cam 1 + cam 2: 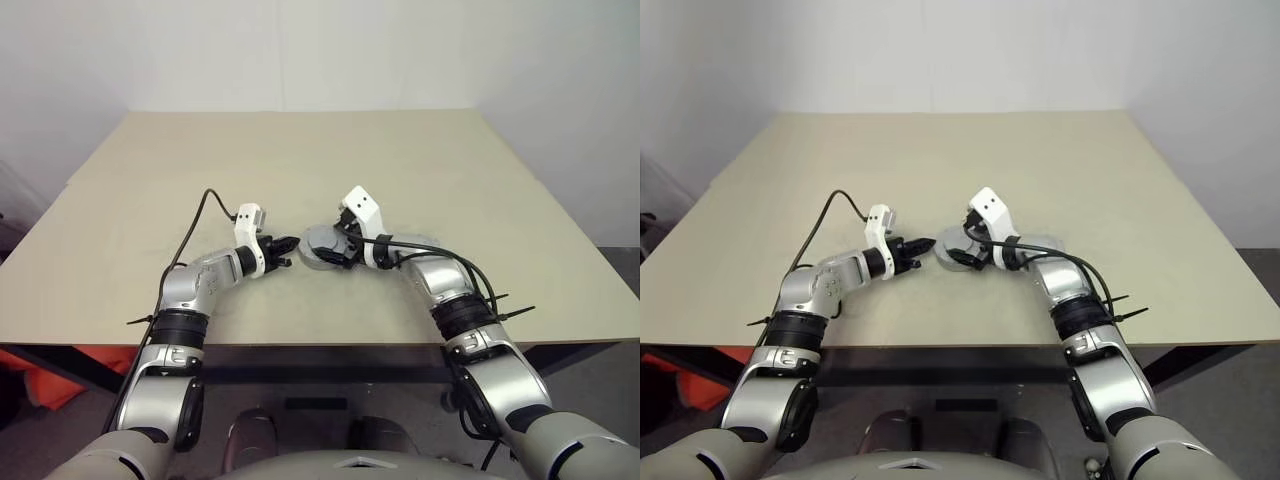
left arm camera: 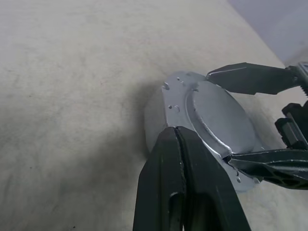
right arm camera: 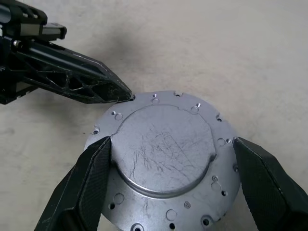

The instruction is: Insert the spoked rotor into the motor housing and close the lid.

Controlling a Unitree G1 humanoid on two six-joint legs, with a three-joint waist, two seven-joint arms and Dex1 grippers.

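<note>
The motor housing (image 3: 163, 211), a round grey metal puck with small holes around its rim, rests on the table. A scratched grey disc (image 3: 163, 149), slightly smaller, lies flat on top of it; it looks like the lid, smooth side up. The spoked rotor is hidden. My right gripper (image 3: 172, 144) is open, one finger on each side of the housing. My left gripper (image 2: 175, 130) is shut, its tip touching the housing's rim (image 1: 305, 243) from the left, with nothing between its fingers.
The beige table (image 1: 300, 150) stretches wide behind and to both sides of the housing. Its front edge (image 1: 320, 345) runs close under my forearms. A pale wall stands behind the table.
</note>
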